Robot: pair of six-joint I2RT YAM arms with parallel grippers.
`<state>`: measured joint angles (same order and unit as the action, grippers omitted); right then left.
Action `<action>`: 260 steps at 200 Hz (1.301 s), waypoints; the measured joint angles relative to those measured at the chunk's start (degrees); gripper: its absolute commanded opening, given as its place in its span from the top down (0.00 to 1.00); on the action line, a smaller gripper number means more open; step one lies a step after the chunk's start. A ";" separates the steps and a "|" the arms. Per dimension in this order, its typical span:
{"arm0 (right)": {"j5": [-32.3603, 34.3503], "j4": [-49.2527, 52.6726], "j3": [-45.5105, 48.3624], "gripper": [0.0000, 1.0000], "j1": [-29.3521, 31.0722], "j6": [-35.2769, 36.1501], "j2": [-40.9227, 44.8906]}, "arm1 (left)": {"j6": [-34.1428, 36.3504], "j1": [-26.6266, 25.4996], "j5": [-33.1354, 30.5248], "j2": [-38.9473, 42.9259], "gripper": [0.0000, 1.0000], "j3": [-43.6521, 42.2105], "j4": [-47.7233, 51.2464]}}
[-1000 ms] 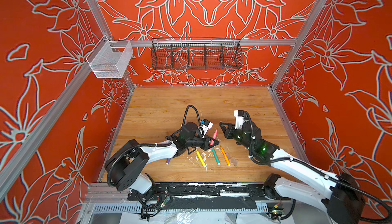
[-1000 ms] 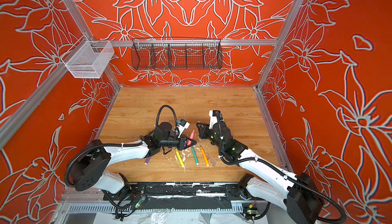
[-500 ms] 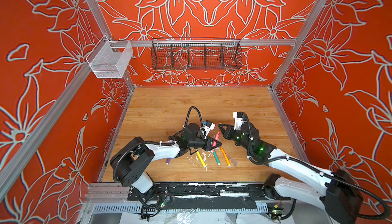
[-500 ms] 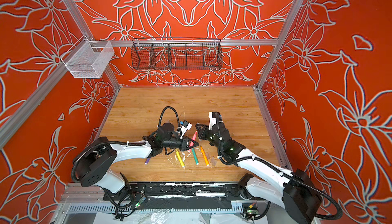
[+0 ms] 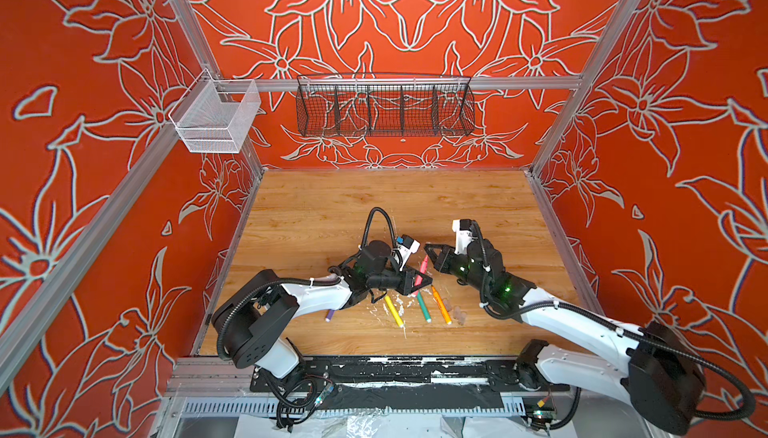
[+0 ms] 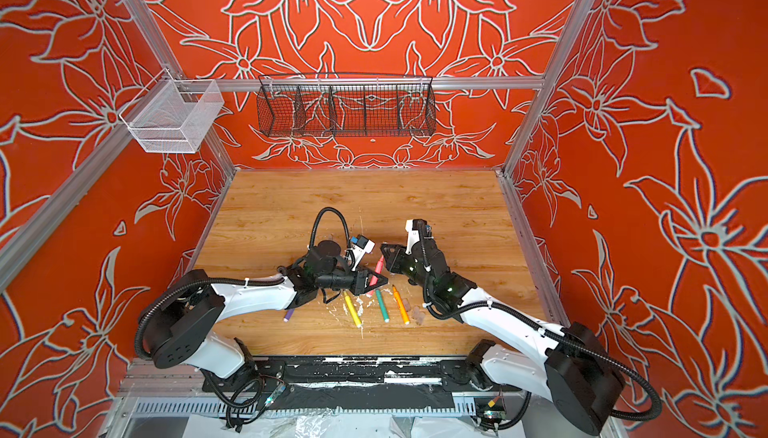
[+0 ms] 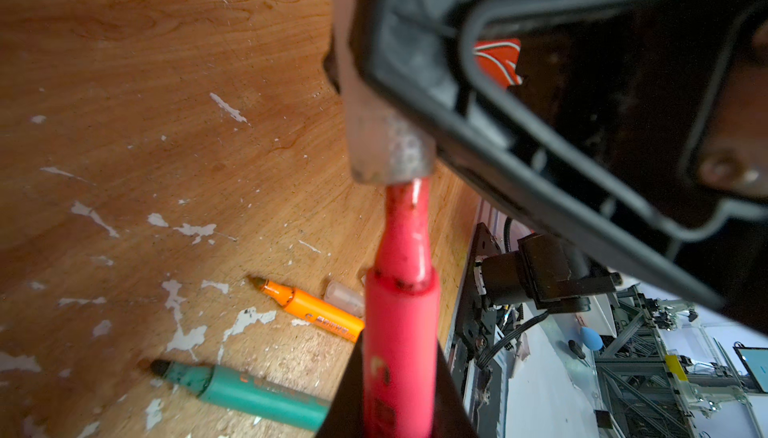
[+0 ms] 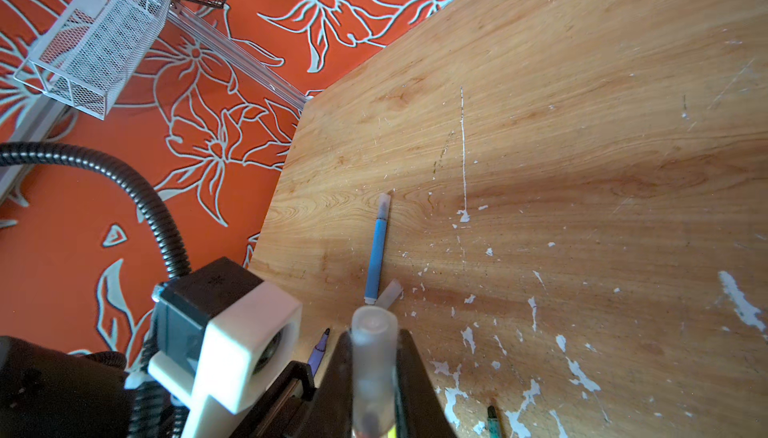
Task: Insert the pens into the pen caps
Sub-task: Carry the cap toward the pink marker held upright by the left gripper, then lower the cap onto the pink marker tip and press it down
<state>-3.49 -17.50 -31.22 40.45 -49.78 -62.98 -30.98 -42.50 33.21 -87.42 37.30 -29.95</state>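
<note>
Pink pen [image 7: 401,332], pinched in the left jaws, has its tip inside the cap [image 7: 390,153] pinched in the right jaws, not yet pushed home. Blue pen [image 8: 376,249] beyond them looks capped; purple pen [image 5: 330,314], yellow pen [image 5: 394,311], green pen [image 5: 423,307], orange pen [image 5: 440,305] lie bare beside the jaws.

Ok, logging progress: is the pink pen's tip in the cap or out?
Partly in: the tip of the pink pen is hidden inside the cap, its tapered neck bare outside.
</note>
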 measured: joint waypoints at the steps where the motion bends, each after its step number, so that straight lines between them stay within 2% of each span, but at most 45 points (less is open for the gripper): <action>1: -0.04 -0.07 0.00 1.00 0.00 0.00 0.00 | 0.02 0.00 -0.04 0.02 1.00 0.00 0.02; 65: -3.04 -4.20 0.00 1.00 0.83 -0.70 -3.61 | -0.44 1.22 -1.95 0.68 1.00 -0.87 -0.07; 119: -1.49 -7.19 0.00 1.00 3.72 -0.20 -4.15 | -3.17 5.22 5.11 1.49 1.00 -4.46 -7.08; 167: -1.42 -10.23 -0.37 1.00 4.90 0.11 -6.10 | -3.63 6.19 5.66 3.61 1.00 -5.92 -6.95; 204: -1.92 -10.29 -0.57 0.67 5.27 0.98 -5.92 | -3.30 6.19 5.33 5.01 1.00 -6.05 -6.34; 233: -3.06 -8.33 -0.50 0.53 7.19 2.16 -5.51 | -2.29 6.45 5.05 6.97 1.00 -5.95 -6.69; 260: -2.97 -7.21 0.28 0.44 6.78 2.71 -2.43 | -0.52 6.45 4.13 9.16 1.00 -5.95 -6.21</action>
<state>-6.46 -24.71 -30.94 47.22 -47.07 -65.41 -31.51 -36.05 37.34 -78.26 31.35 -36.16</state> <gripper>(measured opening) 0.520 0.144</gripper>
